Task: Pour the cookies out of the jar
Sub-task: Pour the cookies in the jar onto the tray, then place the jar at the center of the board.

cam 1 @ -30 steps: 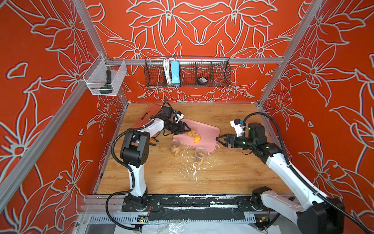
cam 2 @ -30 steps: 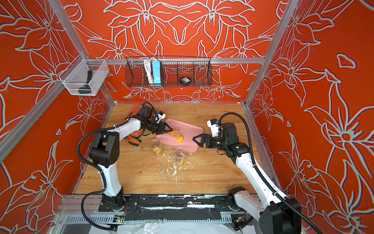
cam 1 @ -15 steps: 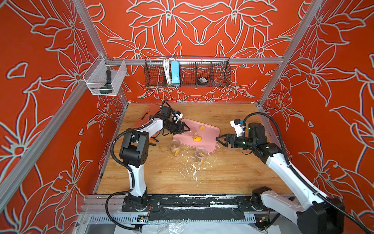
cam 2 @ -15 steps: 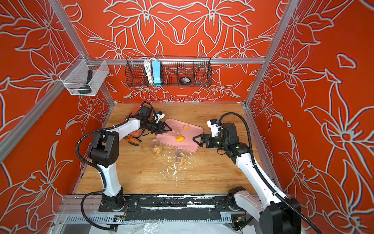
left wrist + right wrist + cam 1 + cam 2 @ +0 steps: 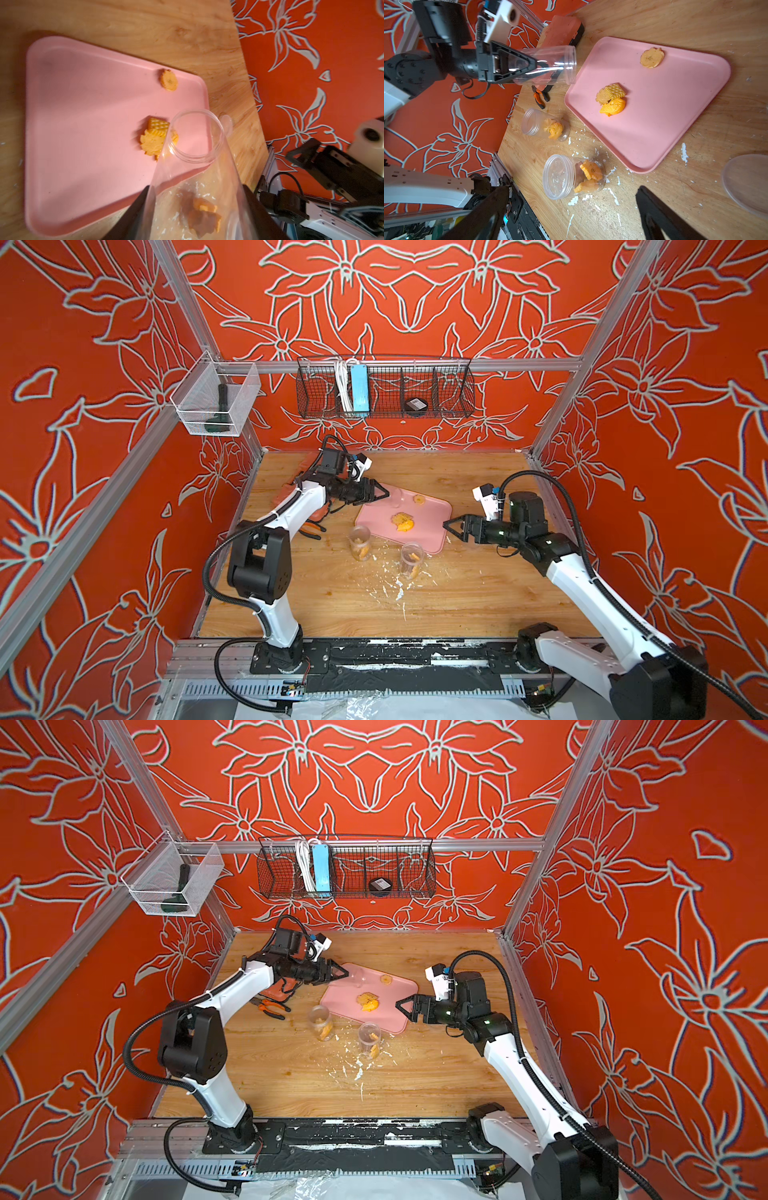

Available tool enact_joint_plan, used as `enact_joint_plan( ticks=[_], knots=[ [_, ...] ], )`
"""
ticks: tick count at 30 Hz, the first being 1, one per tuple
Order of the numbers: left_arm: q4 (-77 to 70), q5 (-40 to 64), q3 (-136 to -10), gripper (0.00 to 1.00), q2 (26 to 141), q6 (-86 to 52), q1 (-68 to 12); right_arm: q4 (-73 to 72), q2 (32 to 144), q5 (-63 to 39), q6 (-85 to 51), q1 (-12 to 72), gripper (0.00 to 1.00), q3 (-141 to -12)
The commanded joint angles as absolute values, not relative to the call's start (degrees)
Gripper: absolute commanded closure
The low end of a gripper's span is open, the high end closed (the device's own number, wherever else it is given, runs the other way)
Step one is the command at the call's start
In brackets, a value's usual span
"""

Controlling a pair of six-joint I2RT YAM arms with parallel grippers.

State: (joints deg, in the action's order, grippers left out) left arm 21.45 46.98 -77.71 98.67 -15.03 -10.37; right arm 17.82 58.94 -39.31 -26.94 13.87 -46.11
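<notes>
My left gripper [image 5: 380, 494] [image 5: 343, 973] [image 5: 197, 209] is shut on a clear jar [image 5: 394, 497] [image 5: 356, 980] [image 5: 207, 176] [image 5: 556, 64]. It holds the jar on its side, mouth over the far-left corner of the pink tray [image 5: 432, 514] [image 5: 390, 1017] [image 5: 83, 104] [image 5: 664, 114]. In the right wrist view this jar looks empty. In the left wrist view blurred brown and orange shapes show through its wall; inside or beneath, I cannot tell. Cookies [image 5: 403, 523] [image 5: 368, 1002] [image 5: 154, 137] [image 5: 611, 99] lie clustered mid-tray, and a round one [image 5: 419, 499] [image 5: 652, 57] lies farther back. My right gripper [image 5: 449, 529] [image 5: 401, 1006] [image 5: 574, 193] stands open and empty by the tray's right corner.
Two more clear jars [image 5: 360, 543] [image 5: 411, 558] [image 5: 544, 124] [image 5: 571, 176] holding cookies stand upright just in front of the tray, among white crumbs [image 5: 395, 585]. A clear lid [image 5: 747, 182] lies near my right gripper. Orange-handled pliers [image 5: 311, 529] and a red box [image 5: 560, 31] sit at the left.
A round cookie that was at the jar's mouth has rolled to the tray's far side. The left gripper with the jar rose slightly. The right arm has not moved.
</notes>
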Motion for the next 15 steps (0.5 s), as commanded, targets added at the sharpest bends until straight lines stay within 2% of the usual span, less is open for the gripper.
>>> enact_joint_plan(
  ticks=[1,10,15],
  knots=[
    [14.2,55.5,-72.8,0.67,94.2,-20.2,-8.7,18.2,56.6,-38.5,-30.4,13.9,0.01,-46.5],
    [-11.1,70.1,-56.9,0.66,86.0,-38.9,-7.6,16.0,59.8,-48.2,-34.7,13.9,0.03,-50.8],
    [-17.2,72.5,-52.6,0.65,82.4,-44.1,-9.1,17.6,62.2,-50.9,-34.2,15.8,0.08,-54.5]
  ],
)
